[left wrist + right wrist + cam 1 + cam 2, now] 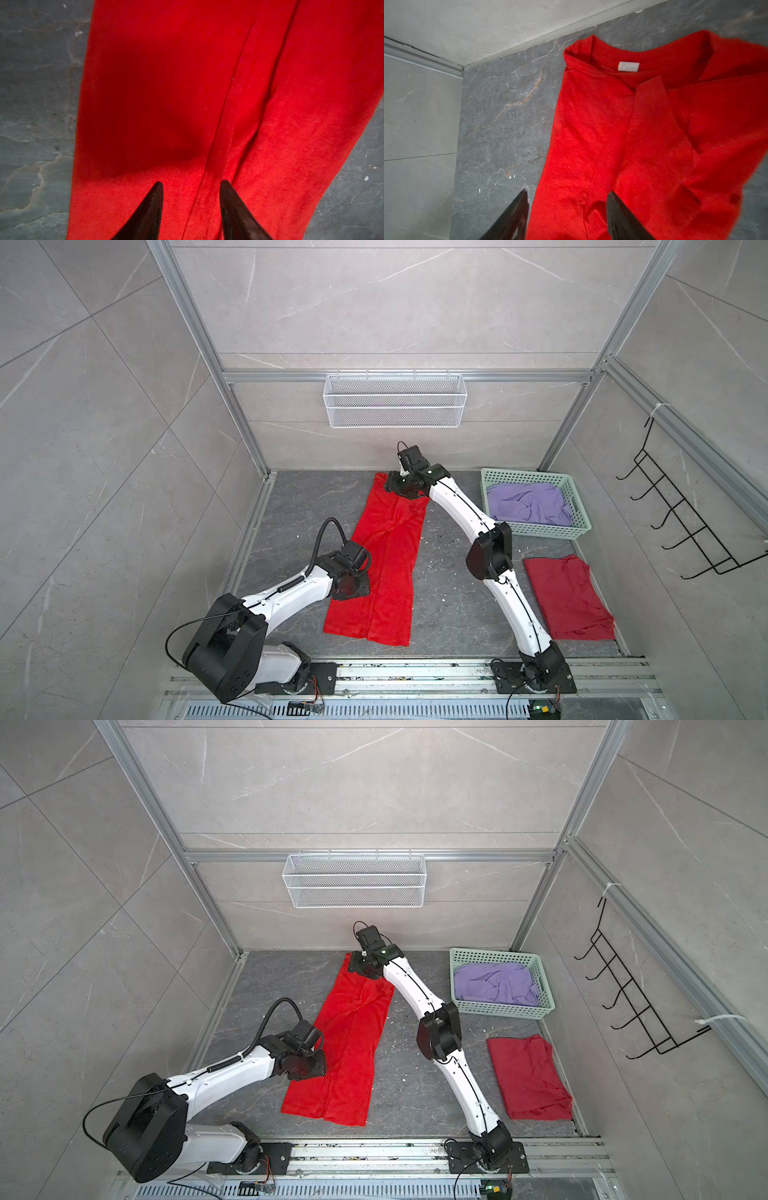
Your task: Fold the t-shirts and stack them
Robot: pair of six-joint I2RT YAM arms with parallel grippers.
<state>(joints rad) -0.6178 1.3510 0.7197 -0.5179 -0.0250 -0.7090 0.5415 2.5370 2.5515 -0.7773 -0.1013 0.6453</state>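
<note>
The bright red t-shirt [382, 564] [349, 1044] lies as a long lengthwise-folded strip mid-table, collar at the far end, with its white neck label [628, 66] showing. My left gripper [192, 182] hovers open over the strip's left half [187, 83], nothing between its fingers. Near the collar end my right gripper [568, 192] stands open across the shirt's edge [633, 135], holding nothing. A darker red t-shirt [569, 597] [530, 1077] lies folded at the front right. The lavender t-shirt [528, 504] [494, 984] is crumpled inside the basket.
The mint-green basket [540, 531] [503, 1011] stands at the back right. A white wire mesh basket [395, 400] hangs on the back wall and a black hook rack [681, 522] on the right wall. An aluminium rail [415, 672] runs along the front.
</note>
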